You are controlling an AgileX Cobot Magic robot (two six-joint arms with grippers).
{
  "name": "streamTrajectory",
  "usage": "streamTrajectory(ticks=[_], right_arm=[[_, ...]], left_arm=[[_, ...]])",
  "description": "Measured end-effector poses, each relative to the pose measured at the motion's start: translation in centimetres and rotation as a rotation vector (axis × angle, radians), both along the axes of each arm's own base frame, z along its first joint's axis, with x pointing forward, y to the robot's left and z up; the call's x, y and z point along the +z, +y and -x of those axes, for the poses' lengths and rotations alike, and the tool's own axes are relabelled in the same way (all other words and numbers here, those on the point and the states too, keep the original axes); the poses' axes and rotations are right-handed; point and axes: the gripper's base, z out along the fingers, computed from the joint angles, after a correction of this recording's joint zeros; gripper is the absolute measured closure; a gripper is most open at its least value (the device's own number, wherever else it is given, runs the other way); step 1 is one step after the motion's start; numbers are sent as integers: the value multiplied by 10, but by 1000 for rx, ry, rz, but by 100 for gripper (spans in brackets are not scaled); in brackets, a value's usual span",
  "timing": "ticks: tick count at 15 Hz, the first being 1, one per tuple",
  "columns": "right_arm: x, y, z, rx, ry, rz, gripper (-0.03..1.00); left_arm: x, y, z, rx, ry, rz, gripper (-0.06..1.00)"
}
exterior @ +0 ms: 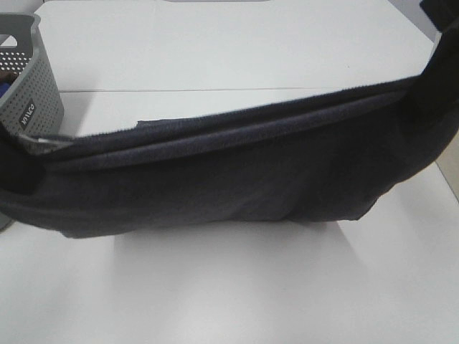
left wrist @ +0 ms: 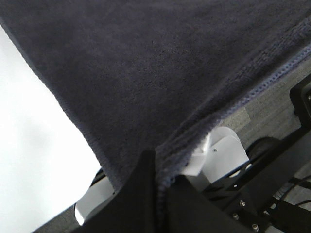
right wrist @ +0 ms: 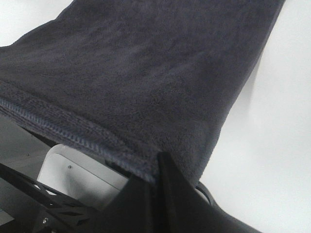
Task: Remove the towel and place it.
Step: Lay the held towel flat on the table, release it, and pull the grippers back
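The dark navy towel (exterior: 229,172) hangs stretched sideways above the white table (exterior: 215,287), its top hem sagging between the two arms and its lower edge close over the tabletop. In the left wrist view my left gripper (left wrist: 160,172) is shut on the towel (left wrist: 146,73) at a hemmed corner. The right wrist view shows my right gripper (right wrist: 155,170) shut on the towel (right wrist: 136,73) at its other top corner. In the high view the cloth covers my right gripper at the upper right.
A grey perforated basket (exterior: 32,79) stands at the table's far left, partly behind the towel's left end. The table's right edge (exterior: 448,183) runs close to the towel's right end. The robot's black frame (left wrist: 272,179) and white base (right wrist: 73,174) show beneath the wrists.
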Motion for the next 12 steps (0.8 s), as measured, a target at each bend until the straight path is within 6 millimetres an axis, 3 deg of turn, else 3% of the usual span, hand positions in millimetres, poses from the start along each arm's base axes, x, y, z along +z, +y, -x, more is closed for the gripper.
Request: streamTrajectory(ticks=[7,12], right_arm=[[-72,0,32,-14,291,-29,96],[-108,-3,52,-30,449,-27,96]], left_arm=[[-67,4,32,0,267,5,94],[-105,7,60,17,447,43,94]])
